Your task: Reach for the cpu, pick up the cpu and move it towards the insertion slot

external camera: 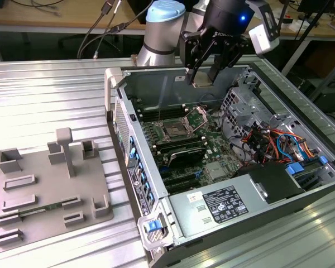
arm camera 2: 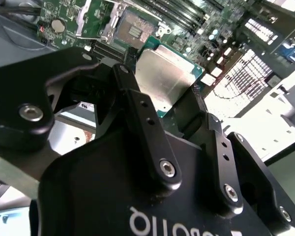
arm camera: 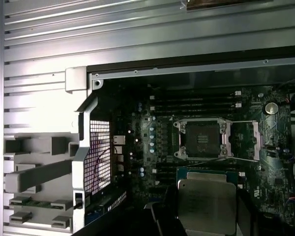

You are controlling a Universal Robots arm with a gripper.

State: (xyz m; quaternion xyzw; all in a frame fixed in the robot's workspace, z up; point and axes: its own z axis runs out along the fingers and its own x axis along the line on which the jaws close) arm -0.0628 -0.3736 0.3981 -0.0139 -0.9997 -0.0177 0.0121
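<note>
My gripper [external camera: 204,78] hangs above the far end of the open computer case, shut on the cpu [external camera: 202,83]. In both wrist views the cpu [arm camera 2: 164,78] [arm camera: 206,204] is a flat silvery square with a pale green rim, clamped at its edges between the black fingers [arm camera 2: 137,113]. The insertion slot [external camera: 173,132] lies on the motherboard below the chip, towards the exterior view's left. It has a dark centre and its silver frame stands open [arm camera 2: 130,29] [arm camera: 202,139]. The chip is well above the board and touches nothing else.
The case walls [external camera: 156,167] surround the board. Long black memory slots [external camera: 181,148] flank the socket. A drive cage [external camera: 251,103] and coloured cables [external camera: 273,139] fill the exterior view's right. A grey plastic tray [external camera: 50,184] with recesses lies on the ribbed metal table [external camera: 44,95].
</note>
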